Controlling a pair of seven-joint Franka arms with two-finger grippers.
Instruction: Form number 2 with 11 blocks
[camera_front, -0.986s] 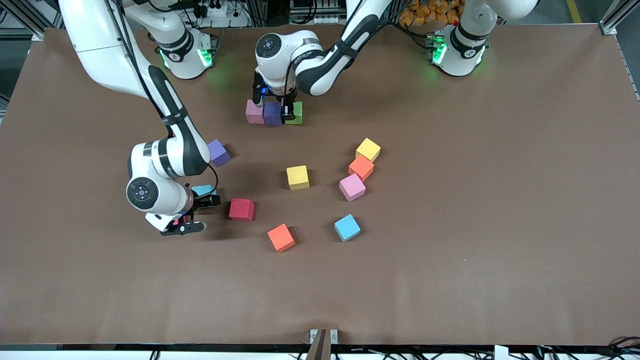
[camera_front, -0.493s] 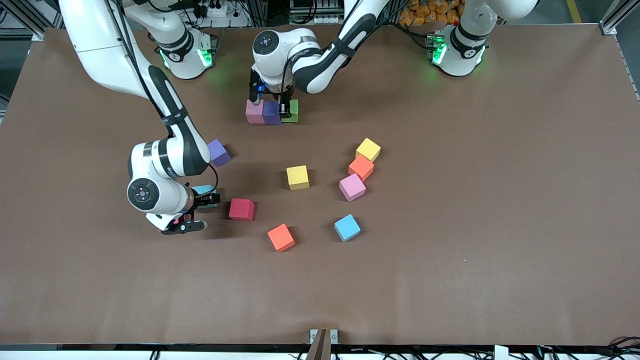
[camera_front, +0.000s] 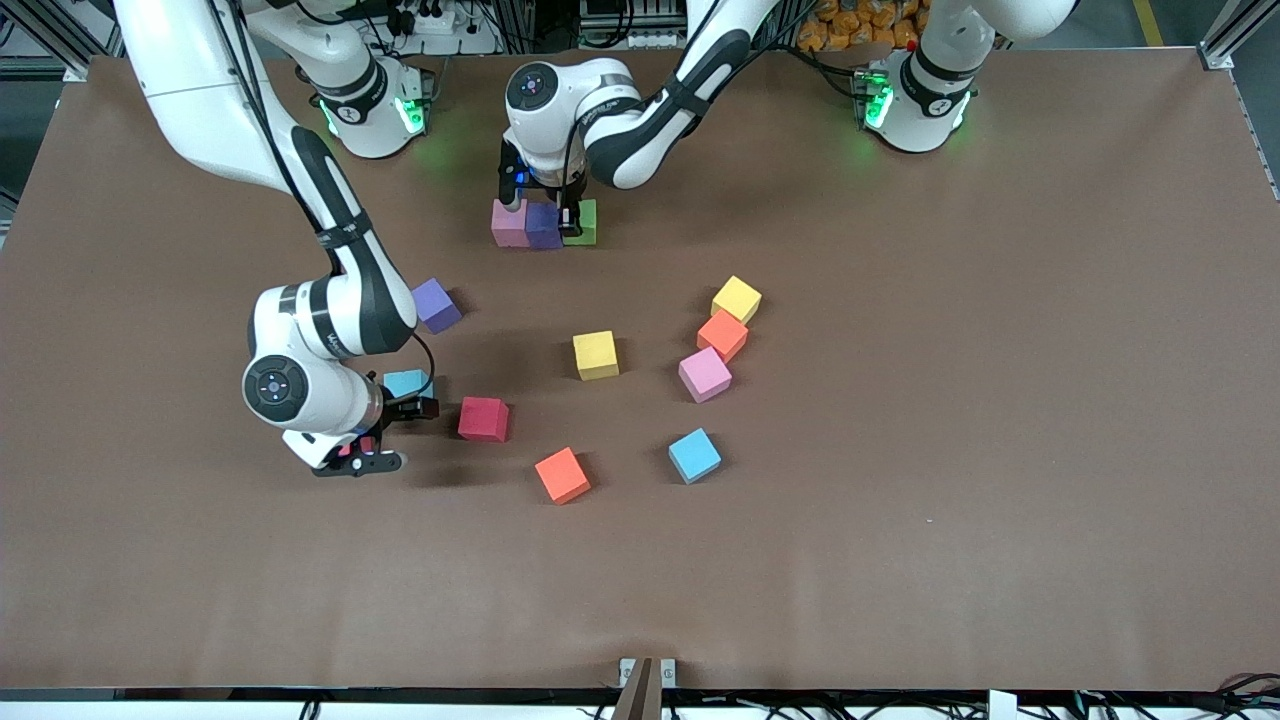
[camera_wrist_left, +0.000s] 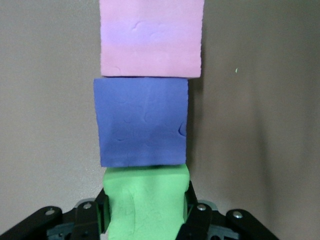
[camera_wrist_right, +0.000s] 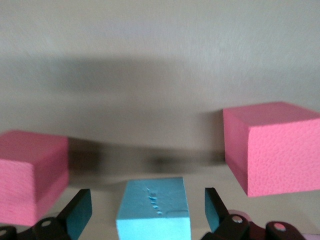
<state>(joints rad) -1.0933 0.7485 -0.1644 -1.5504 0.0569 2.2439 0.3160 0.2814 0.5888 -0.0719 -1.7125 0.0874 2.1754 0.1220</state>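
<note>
Under left end effector (camera_wrist_left: 146, 220): green block (camera_wrist_left: 145, 202) clamped, part-hidden; right end effector (camera_wrist_right: 147, 212) spread.

Brown table (camera_front: 1000, 450); orange items (camera_front: 860, 25) past its edge.

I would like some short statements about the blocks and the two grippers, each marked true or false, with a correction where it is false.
1. The left gripper is shut on the green block. True.
2. The pink block, the purple block and the green block lie in one row. True.
3. The right gripper holds the red block. False: its jaws are open, with a light blue block between them; the red block lies apart on the table.
4. Two orange blocks touch each other. False: one orange block lies between a yellow and a pink block; the other lies alone.
5. Eleven blocks already form the 2. False: only three are in a row.
</note>
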